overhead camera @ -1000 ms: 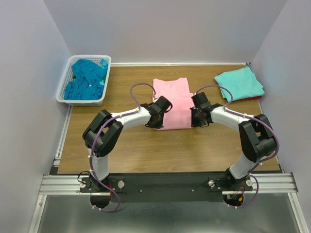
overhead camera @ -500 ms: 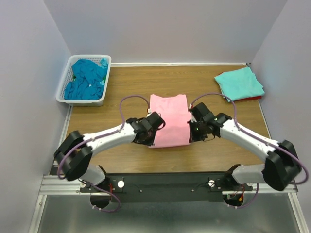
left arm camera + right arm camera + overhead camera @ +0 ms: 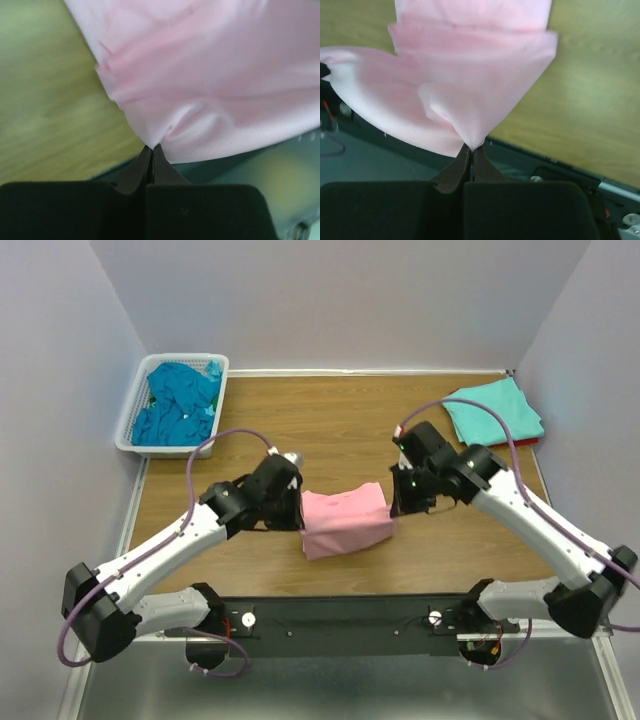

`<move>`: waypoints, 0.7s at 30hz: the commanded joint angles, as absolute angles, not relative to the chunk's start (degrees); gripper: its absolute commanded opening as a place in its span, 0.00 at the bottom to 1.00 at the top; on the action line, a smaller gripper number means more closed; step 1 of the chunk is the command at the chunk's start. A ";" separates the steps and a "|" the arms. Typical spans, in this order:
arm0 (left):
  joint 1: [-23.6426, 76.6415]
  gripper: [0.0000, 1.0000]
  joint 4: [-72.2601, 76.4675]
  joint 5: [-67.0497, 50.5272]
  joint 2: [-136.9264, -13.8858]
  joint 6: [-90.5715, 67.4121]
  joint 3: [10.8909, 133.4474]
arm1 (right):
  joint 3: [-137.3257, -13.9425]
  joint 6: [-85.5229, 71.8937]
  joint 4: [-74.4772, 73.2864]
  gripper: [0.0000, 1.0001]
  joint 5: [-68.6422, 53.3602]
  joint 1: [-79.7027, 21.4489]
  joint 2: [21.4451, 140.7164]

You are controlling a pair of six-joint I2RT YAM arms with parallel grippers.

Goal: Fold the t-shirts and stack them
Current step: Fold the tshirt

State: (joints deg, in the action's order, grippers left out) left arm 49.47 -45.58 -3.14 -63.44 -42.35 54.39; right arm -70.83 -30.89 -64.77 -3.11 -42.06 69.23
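Observation:
The light pink t-shirt (image 3: pixel 345 521), partly folded, hangs lifted between both grippers above the table's near middle. My left gripper (image 3: pixel 297 518) is shut on its left edge; in the left wrist view the fabric (image 3: pixel 210 85) is pinched at the fingertips (image 3: pixel 151 148). My right gripper (image 3: pixel 397 502) is shut on its right edge, with the pink cloth (image 3: pixel 470 85) gathered at the tips (image 3: pixel 471 148). A folded light aqua t-shirt (image 3: pixel 492 411) lies at the far right on top of a red one (image 3: pixel 520 443), of which only an edge shows. Several teal-blue shirts (image 3: pixel 178 403) fill the basket.
A white lattice basket (image 3: pixel 129 420) stands at the far left corner. Grey walls close in the table on three sides. The black and metal mounting rail (image 3: pixel 350 615) runs along the near edge, just below the hanging shirt.
Both grippers have pulled the pink shirt toward the near edge and lifted it off the table. It now hangs as a shorter bundle instead of lying flat.

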 commanded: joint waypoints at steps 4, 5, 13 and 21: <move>34.91 0.00 -35.00 -7.73 -70.83 -32.09 53.53 | -80.86 -20.84 -59.96 0.01 -1.48 -31.39 84.01; 33.67 0.00 -32.11 -8.43 -72.14 -30.95 53.53 | -81.03 -19.26 -58.64 0.01 -3.76 -28.24 87.33; 28.30 0.00 -23.56 -9.58 -91.20 -26.37 62.57 | -81.57 -15.82 -48.63 0.01 -6.77 -21.71 102.12; 28.12 0.00 -22.24 -7.21 -101.95 -23.64 71.37 | -75.86 -17.49 -39.29 0.01 -6.77 -17.84 108.72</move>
State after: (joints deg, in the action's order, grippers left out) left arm 28.56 -23.53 -8.97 -99.70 -26.61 69.08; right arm -78.81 -17.93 -44.49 -6.94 -18.83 106.56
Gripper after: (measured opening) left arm 0.007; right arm 0.013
